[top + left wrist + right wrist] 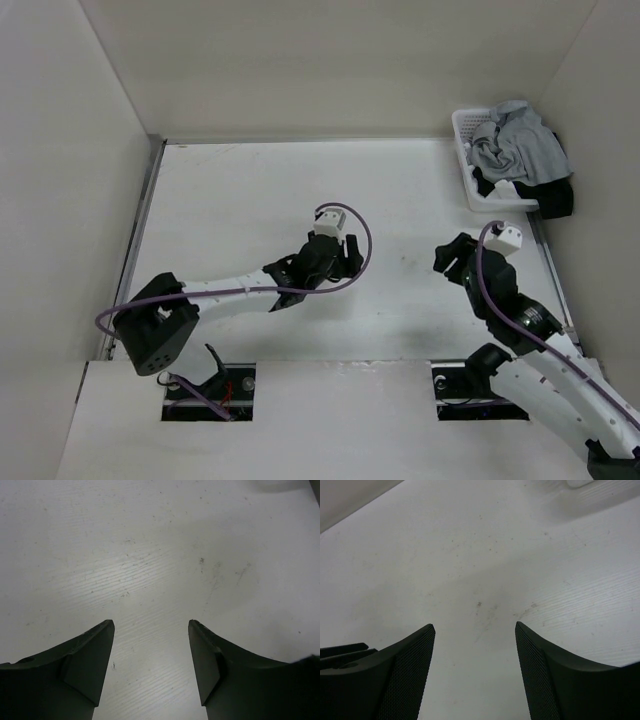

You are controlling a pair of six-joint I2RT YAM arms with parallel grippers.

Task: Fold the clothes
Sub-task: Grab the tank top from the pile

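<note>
The grey tank top [515,140] lies crumpled in the white basket [466,160] at the upper right of the top view, bunched against a black garment [555,195]; a careless pinch could drag both out or tip the basket; the left claw [151,627] and right claw [475,630] hang over the worktop [250,200], jaws apart, holding nothing; the basket's wall stands in the way.

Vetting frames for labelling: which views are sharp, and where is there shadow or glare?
Top external: even light, sharp, only soft shadows on the table. Left wrist: table grain crisp, left gripper dark, underexposed. Right wrist: right gripper equally dark, top-right corner bright and blurred.
</note>
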